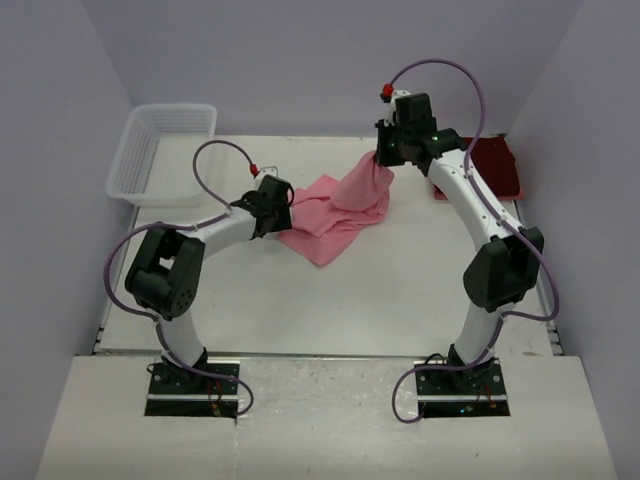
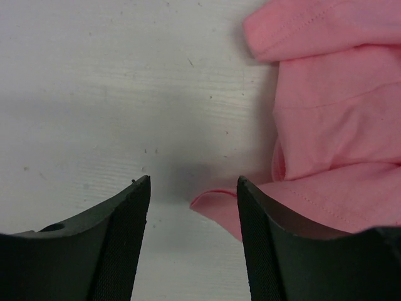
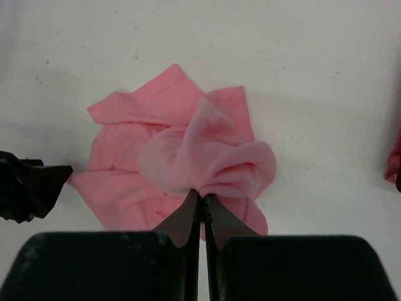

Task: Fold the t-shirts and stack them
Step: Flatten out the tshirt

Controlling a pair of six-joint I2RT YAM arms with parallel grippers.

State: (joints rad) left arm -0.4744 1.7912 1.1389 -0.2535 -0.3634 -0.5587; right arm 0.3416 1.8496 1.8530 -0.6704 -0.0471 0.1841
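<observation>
The light pink t-shirt (image 1: pixel 335 215) lies crumpled mid-table. My right gripper (image 1: pixel 383 160) is shut on a bunch of its cloth and holds that part lifted above the table; in the right wrist view the fingers (image 3: pixel 202 200) pinch the pink fabric (image 3: pixel 207 157). My left gripper (image 1: pixel 283 210) is open, low at the shirt's left edge; in the left wrist view a corner of the pink shirt (image 2: pixel 219 204) lies between its fingers (image 2: pixel 194 188), not gripped. The dark maroon t-shirt (image 1: pixel 495 165) lies at the far right behind the right arm, mostly hidden.
A white plastic lattice basket (image 1: pixel 160 150) stands at the back left corner. Walls close in the table at left, back and right. The maroon shirt's edge shows at the right border of the right wrist view (image 3: pixel 395 160).
</observation>
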